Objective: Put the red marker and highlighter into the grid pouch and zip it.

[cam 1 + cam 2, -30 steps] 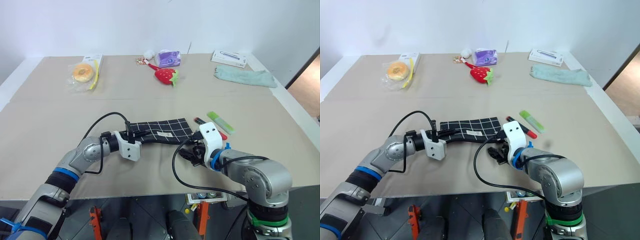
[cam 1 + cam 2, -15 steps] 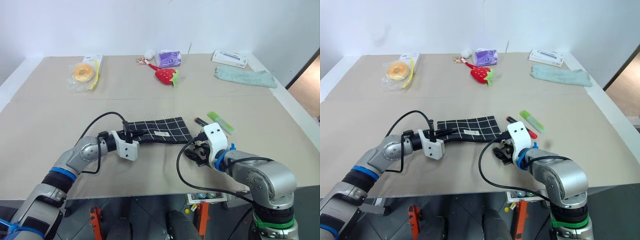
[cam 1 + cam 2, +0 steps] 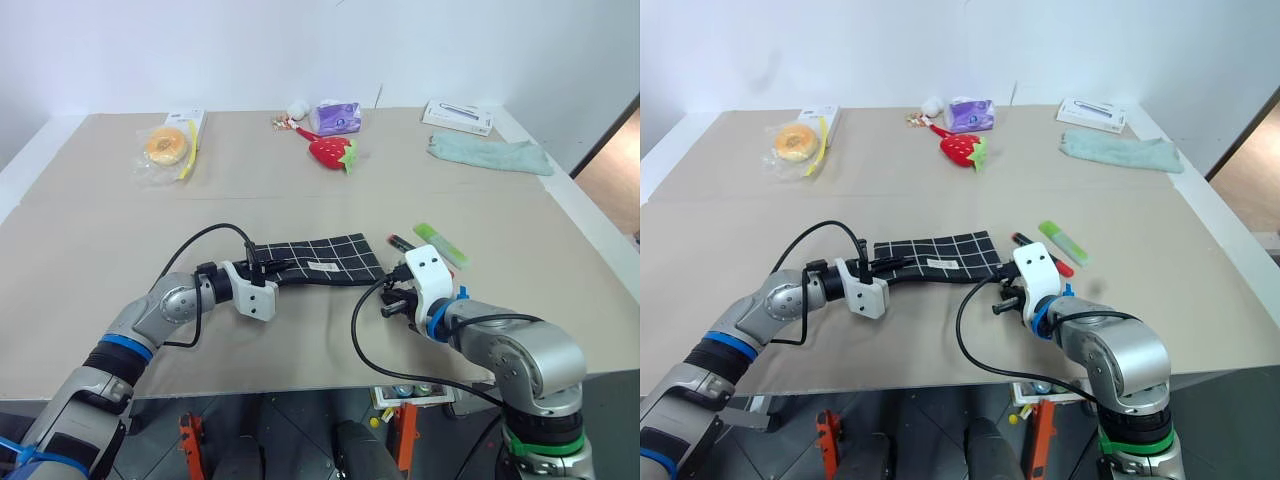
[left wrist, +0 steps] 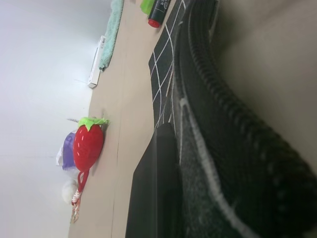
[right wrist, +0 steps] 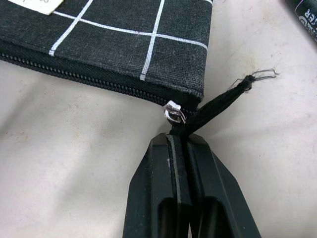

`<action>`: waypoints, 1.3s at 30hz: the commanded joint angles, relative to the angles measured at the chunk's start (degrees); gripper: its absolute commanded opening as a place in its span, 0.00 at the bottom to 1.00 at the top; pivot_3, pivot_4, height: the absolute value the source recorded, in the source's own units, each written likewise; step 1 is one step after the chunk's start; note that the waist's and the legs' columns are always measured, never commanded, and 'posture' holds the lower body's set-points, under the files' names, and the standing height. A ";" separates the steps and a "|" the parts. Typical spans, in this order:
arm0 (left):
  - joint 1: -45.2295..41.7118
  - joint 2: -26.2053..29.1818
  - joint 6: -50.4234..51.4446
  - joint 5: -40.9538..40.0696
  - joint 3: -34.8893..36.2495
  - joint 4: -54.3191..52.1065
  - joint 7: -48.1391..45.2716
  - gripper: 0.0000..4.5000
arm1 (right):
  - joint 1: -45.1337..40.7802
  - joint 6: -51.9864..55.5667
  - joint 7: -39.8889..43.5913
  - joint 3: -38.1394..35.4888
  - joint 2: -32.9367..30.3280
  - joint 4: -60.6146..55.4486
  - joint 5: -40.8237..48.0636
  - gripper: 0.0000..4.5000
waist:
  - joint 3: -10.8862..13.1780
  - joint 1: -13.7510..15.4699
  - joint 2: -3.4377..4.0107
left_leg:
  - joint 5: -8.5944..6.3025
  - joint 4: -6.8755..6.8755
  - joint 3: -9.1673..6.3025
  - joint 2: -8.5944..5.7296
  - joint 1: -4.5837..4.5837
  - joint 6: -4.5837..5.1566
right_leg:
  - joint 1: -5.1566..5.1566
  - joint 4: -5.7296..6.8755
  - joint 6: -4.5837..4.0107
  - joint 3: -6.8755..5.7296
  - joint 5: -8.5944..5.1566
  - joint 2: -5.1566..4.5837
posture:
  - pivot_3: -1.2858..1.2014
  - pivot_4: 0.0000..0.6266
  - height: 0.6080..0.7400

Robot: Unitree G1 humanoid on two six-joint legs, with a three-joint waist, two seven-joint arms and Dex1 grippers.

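In the left eye view, the grid pouch (image 3: 318, 261) lies flat on the table (image 3: 100, 230) in the middle of the frame. The left gripper (image 3: 272, 268) pinches its left end, jaws squeezed tight. The red marker (image 3: 418, 255) and the highlighter (image 3: 441, 245) lie just right of the pouch.

In the right wrist view, the right gripper (image 5: 181, 140) sits at lower center, jaws squeezed tight on the zipper pull (image 5: 218, 101) at the pouch's corner.
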 commanded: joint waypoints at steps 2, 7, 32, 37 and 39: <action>-0.76 -0.17 -0.43 -0.35 0.68 -0.67 0.15 0.00 | -0.44 -7.07 3.04 2.46 -0.87 -3.42 0.87 0.01 | 0.00 0.00 0.01 | 0.00 0.00 0.00 0.00 0.00 0.00 | 0.00 0.00 0.00 0.00 0.00 0.00 | 0.52 0.24 1.00; -1.49 -0.84 -0.08 -0.42 0.42 -0.52 -0.08 0.00 | -1.63 -11.83 6.62 7.14 -0.14 -7.81 3.14 0.01 | 0.01 0.00 0.01 | 0.00 -0.01 0.00 0.01 0.00 0.00 | -0.01 0.00 0.00 -0.01 0.00 0.01 | 0.52 0.24 1.00; -4.06 -4.60 1.70 0.30 -0.07 0.88 0.13 0.00 | -4.87 -20.95 7.92 12.39 2.81 -5.28 1.98 0.01 | 0.01 0.02 0.01 | 0.00 -0.17 -0.08 -0.01 -0.04 0.00 | -0.05 -0.02 -0.01 -0.08 -0.11 -0.02 | 0.52 0.24 1.00; -4.13 -3.98 1.98 -0.99 0.82 1.27 -0.33 0.00 | -1.87 -18.71 12.88 4.85 -2.07 -9.77 7.90 0.35 | 0.01 0.05 0.01 | 0.00 -0.18 -0.11 -0.02 -0.06 0.00 | -0.04 -0.02 -0.01 -0.11 -0.12 -0.03 | 0.52 0.24 1.00; -4.38 -3.77 2.22 -1.61 1.28 1.87 -0.41 0.00 | -1.41 -18.65 14.61 1.32 -4.39 -10.68 10.13 0.58 | 0.02 0.14 0.01 | 0.00 -0.17 -0.11 -0.04 -0.07 0.00 | -0.04 -0.03 0.00 -0.11 -0.13 -0.06 | 0.52 0.24 1.00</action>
